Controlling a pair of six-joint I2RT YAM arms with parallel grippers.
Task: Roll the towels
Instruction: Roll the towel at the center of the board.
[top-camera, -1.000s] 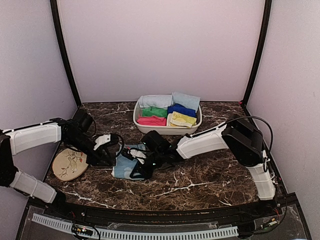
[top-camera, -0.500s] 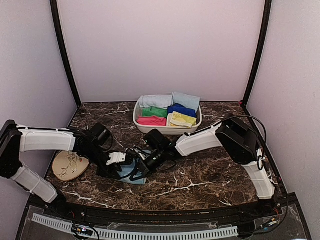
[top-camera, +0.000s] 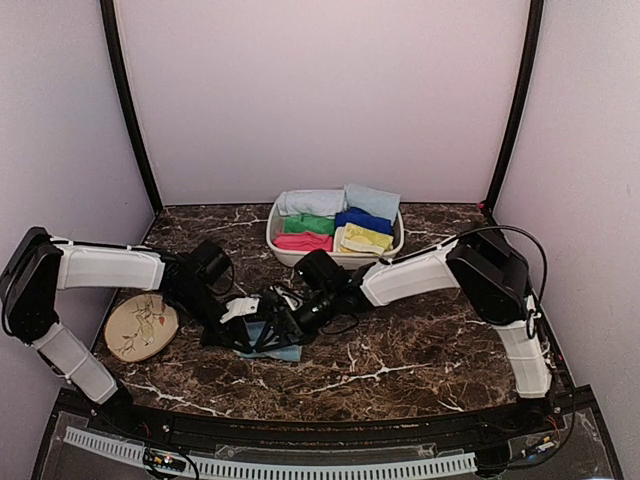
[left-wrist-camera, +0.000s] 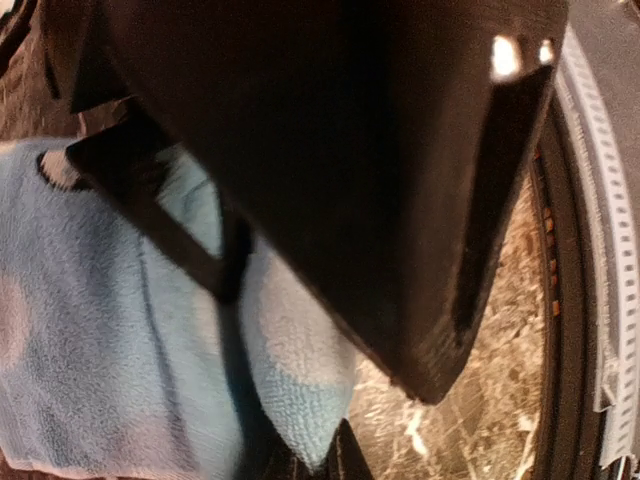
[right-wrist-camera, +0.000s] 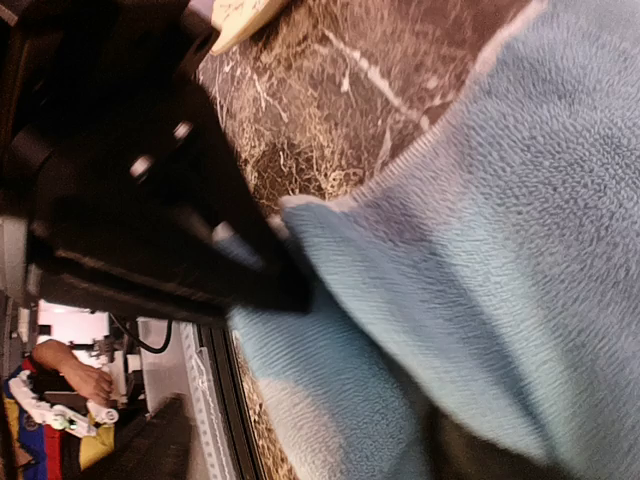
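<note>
One towel lies folded on the marble table, mostly hidden under both grippers in the top view, with a blue edge (top-camera: 285, 351) showing. In the right wrist view one layer of the blue spotted towel (right-wrist-camera: 520, 250) lies over another. My left gripper (left-wrist-camera: 338, 462) is shut, pinching a corner of the spotted towel (left-wrist-camera: 300, 395). My right gripper (top-camera: 283, 320) sits tip to tip with the left gripper (top-camera: 243, 318) and fills the left wrist view as a black bulk (left-wrist-camera: 330, 150). Its fingers do not show clearly.
A white basket (top-camera: 278, 252) of rolled green, pink, dark-blue, yellow and pale towels stands behind the grippers. A round beige plate (top-camera: 140, 328) with a drawing lies at the left, close to the left arm. The table's front rail (left-wrist-camera: 590, 250) is near the towel.
The left arm has swung right from beside the plate onto the towel and its jaws have closed. The right gripper stayed over the towel, which now shows less.
</note>
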